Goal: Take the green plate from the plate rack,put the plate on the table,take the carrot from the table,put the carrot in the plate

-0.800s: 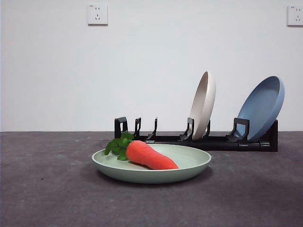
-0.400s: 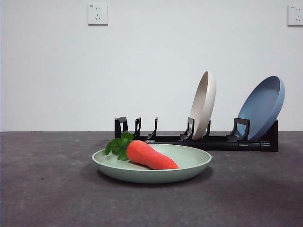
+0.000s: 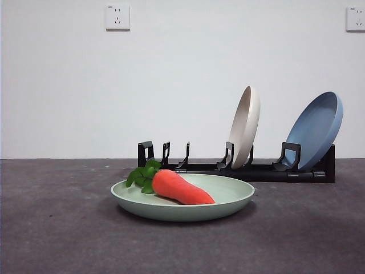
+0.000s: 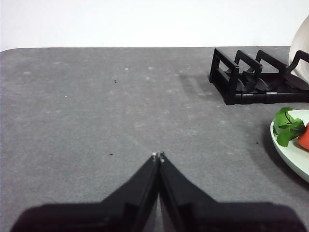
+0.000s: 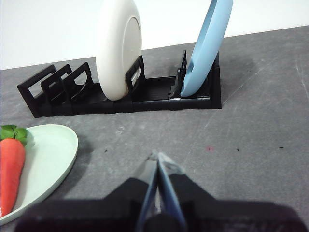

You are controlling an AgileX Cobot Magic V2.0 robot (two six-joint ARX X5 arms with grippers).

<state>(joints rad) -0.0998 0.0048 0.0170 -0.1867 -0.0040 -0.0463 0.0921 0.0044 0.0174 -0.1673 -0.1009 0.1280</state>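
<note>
nothing moved; carrot (image 3: 181,188) lies in green plate (image 3: 228,201), apart from both closed fingers (image 4: 158,155).

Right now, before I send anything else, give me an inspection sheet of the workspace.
Surface: the table, dark grey, with a few small specks.
Job's things: the green plate lies flat on the table in front of the plate rack; the carrot lies in it.
Clutter: cream plate and blue plate stand in the rack.
Grippers: left gripper shut, empty, low over bare table; right gripper shut, empty, near the rack.
Cables: nothing seen.
Surroundings: white wall, two wall sockets.
</note>
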